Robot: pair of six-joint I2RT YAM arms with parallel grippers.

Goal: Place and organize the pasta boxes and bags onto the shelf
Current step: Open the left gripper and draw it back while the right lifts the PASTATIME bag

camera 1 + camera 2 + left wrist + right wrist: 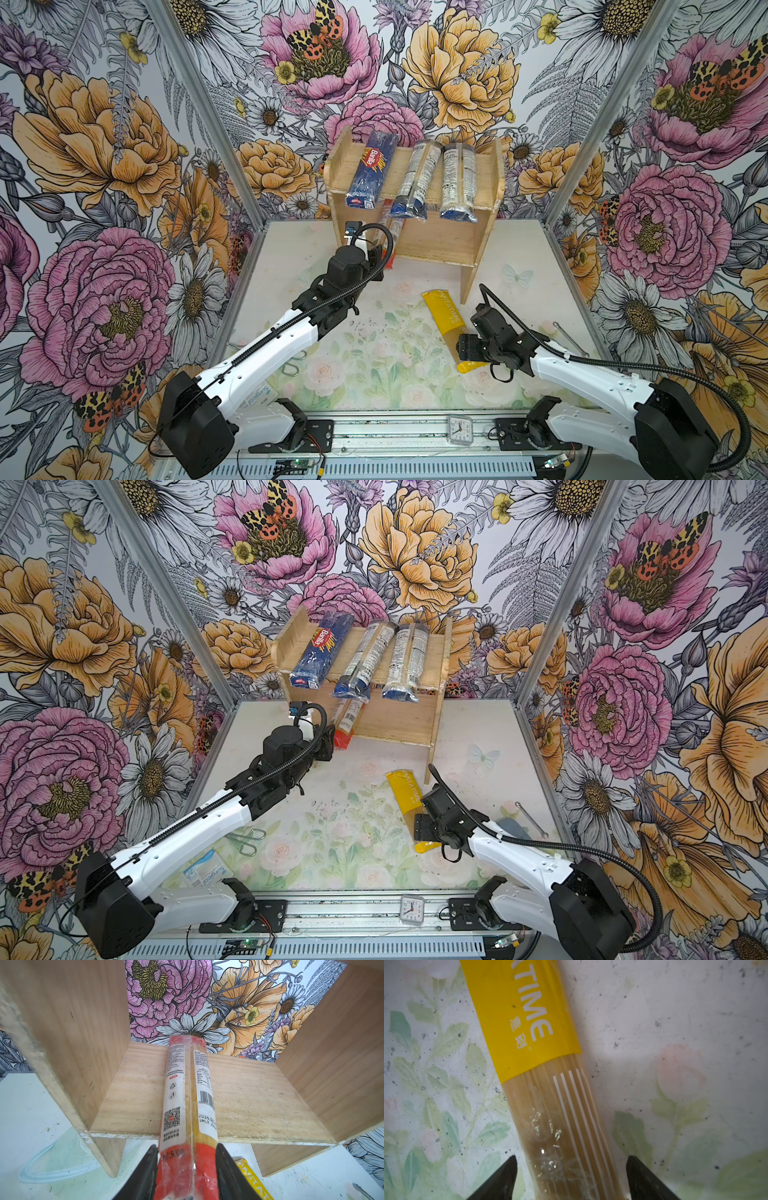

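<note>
Placement of the red-ended pack [187, 1093] is finishing, I judge: it is lying lengthwise on the shelf [259, 1105], lower tier, with the left gripper [186, 1146] fingers [145, 1167] touching both sides of its overhanging end; whether they are squeezing I cannot tell. The right gripper [571, 1159] is hovering, fingers apart, astride the yellow pack [525, 1012] on the table [675, 1001]; next I am needing to close, lift and shelve it alongside.

clock [412, 910]: on front rail
scissors [249, 840]: table, left part
blue-white packet [206, 870]: near scissors
metal tool [531, 819]: table, right part
grey-blue pad [513, 828]: just beside metal tool
</note>
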